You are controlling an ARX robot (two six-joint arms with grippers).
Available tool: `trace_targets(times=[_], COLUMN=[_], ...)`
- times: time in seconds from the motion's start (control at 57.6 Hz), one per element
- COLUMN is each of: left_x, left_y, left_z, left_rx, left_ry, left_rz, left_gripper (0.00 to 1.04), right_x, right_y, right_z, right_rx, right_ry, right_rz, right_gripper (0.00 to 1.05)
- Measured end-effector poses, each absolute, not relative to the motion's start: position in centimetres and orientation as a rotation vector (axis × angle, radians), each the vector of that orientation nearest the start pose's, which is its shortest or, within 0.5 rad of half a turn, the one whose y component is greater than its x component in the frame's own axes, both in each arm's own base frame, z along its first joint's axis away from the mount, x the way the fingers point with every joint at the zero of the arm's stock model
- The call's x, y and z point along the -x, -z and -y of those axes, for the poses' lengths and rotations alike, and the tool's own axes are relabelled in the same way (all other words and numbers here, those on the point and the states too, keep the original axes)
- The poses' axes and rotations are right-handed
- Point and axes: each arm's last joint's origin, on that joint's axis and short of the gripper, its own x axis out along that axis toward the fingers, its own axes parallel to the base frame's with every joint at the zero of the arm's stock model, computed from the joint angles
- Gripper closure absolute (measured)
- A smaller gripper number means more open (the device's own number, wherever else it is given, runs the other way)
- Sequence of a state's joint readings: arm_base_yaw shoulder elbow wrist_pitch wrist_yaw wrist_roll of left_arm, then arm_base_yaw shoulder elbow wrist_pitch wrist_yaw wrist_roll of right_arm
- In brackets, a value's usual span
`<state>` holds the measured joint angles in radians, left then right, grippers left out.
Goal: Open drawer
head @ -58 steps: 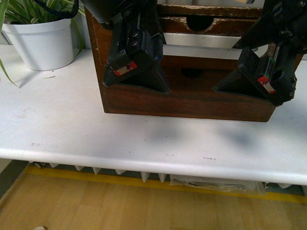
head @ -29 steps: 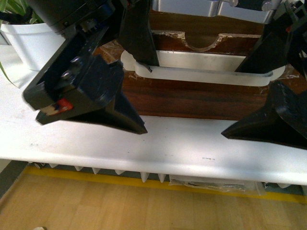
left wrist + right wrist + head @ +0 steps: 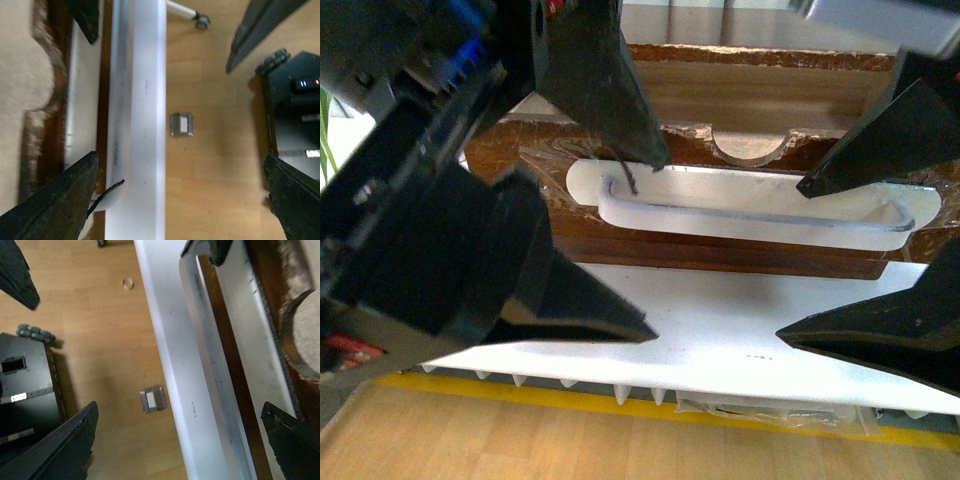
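Gaping wide and gripping nothing, the left claw [image 3: 652, 248] hangs just in front of the drawer [image 3: 720, 252]. One of its black fingers [image 3: 590, 80] tips down over the end of the long white handle [image 3: 750, 218] nearest it, and the other reaches out past the edge of the white table [image 3: 720, 340], above the wooden floor [image 3: 620, 440]. The right claw [image 3: 790, 262] is spread just as far and also holds nothing: one finger points at the handle's opposite end, and its mate sits off the table edge. Between the two claws runs the handle, standing out from the dark-brown drawer front; I cannot tell whether either fingertip touches it. Beyond the handle from both claws, the drawer's chipped top edge shows its half-round notch [image 3: 750, 152], with a pale tan surface behind it. In the left wrist view the table edge passes between that claw's spread fingers, one tip right at the handle's end. In the right wrist view handle and table edge both lie inside the right claw's gap. A small grey plate [image 3: 152, 399] lies on the floor below.
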<state>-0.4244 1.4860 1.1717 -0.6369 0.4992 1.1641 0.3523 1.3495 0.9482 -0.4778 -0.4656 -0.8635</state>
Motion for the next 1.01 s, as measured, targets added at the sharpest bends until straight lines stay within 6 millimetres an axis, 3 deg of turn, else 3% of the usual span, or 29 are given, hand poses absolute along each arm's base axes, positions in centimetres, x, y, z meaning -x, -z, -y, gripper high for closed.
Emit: trace_targets(times=[0.261, 0.469, 0.643, 0.851, 1.008], left_x=[-24.0, -21.3, -17.3, -13.9, -12.8], left_y=[-28.9, -28.1, -25.1, -20.5, -18.9], left_z=[10.0, 5.4, 1.3, -0.7, -1.9], left_rx=[-0.769, -0.582, -0.390, -0.187, -0.018], left_ry=[1.115, 0.705, 0.356, 0.066, -0.067], left_rz=[-0.166, -0.046, -0.048, -0.155, -0.183], left_gripper=[0.06, 0.06, 0.06, 0.06, 0.06], right_x=[-21.7, -18.3, -14.3, -10.5, -9.8], right_y=[-25.8, -24.6, -22.0, -19.8, -19.6], right_z=[-6.5, -2.9, -1.0, 0.1, 0.6], right_rx=[0.598, 0.387, 0.214, 0.041, -0.072], right_ry=[-0.832, -0.484, -0.266, -0.101, 0.007], right_rz=[-0.330, -0.198, -0.194, -0.186, -0.135], right_gripper=[0.09, 0.09, 0.09, 0.09, 0.09])
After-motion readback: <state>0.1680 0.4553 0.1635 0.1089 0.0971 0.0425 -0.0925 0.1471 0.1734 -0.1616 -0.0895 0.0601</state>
